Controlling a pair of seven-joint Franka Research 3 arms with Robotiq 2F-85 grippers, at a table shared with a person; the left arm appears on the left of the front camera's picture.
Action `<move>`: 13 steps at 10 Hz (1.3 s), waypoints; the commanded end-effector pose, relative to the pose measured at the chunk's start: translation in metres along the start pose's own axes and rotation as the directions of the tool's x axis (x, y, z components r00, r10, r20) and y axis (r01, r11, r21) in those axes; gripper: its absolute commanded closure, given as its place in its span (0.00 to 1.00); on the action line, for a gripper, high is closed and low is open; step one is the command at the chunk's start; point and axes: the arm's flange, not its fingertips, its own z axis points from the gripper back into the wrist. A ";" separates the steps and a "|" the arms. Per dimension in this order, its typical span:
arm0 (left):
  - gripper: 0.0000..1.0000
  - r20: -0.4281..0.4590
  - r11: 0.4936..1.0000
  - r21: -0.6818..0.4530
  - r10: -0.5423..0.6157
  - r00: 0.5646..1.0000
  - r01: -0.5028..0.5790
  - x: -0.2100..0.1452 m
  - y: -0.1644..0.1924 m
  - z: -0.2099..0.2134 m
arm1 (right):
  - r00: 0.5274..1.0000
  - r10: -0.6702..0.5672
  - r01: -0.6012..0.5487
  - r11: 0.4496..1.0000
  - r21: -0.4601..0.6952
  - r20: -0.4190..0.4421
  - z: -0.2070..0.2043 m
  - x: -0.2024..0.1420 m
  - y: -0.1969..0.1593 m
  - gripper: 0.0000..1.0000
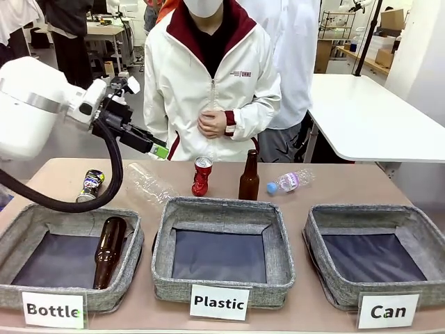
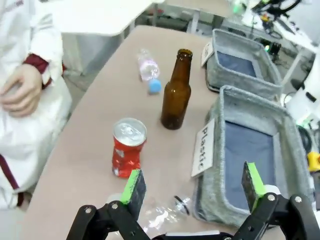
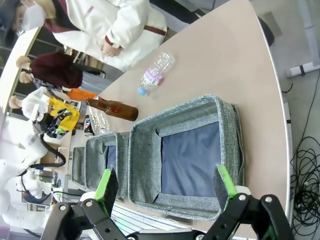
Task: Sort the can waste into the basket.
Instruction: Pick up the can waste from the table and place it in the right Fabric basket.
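- The left tool [image 2: 192, 180] hangs over the tabletop [image 1: 348, 184], jaws spread wide and gripping nothing, with a crumpled clear bottle [image 2: 160, 212] lying below it.
- The red can [image 1: 202, 175] stands upright just ahead of it, behind the Plastic basket [image 1: 222, 207].
- A brown bottle [image 1: 249, 176] stands just beside the red can, on the side toward the Can basket [image 1: 375, 212]. A small blue-capped bottle [image 1: 288, 182] lies beyond it.
- The dark can [image 1: 90, 185] sits behind the Bottle basket [image 1: 69, 216], partly hidden by a black hose [image 1: 115, 174].
- The right tool [image 3: 166, 182] hovers wide open on the near side of the Can basket.
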 end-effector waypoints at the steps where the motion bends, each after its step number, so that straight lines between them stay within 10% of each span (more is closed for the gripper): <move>1: 0.00 0.066 0.974 -0.098 -0.198 0.978 0.204 -0.009 0.024 -0.018 | 0.999 0.024 -0.025 0.999 0.024 0.024 0.000 0.003 -0.001 0.00; 5: 0.00 0.138 0.912 -0.102 -0.383 0.913 0.398 -0.044 0.079 -0.054 | 0.999 0.024 -0.025 0.999 0.024 0.024 0.000 0.003 -0.001 0.00; 13: 0.00 0.075 0.959 -0.159 -0.225 0.972 0.234 -0.049 0.121 -0.125 | 0.999 0.024 -0.025 0.999 0.024 0.024 0.000 0.003 -0.001 0.00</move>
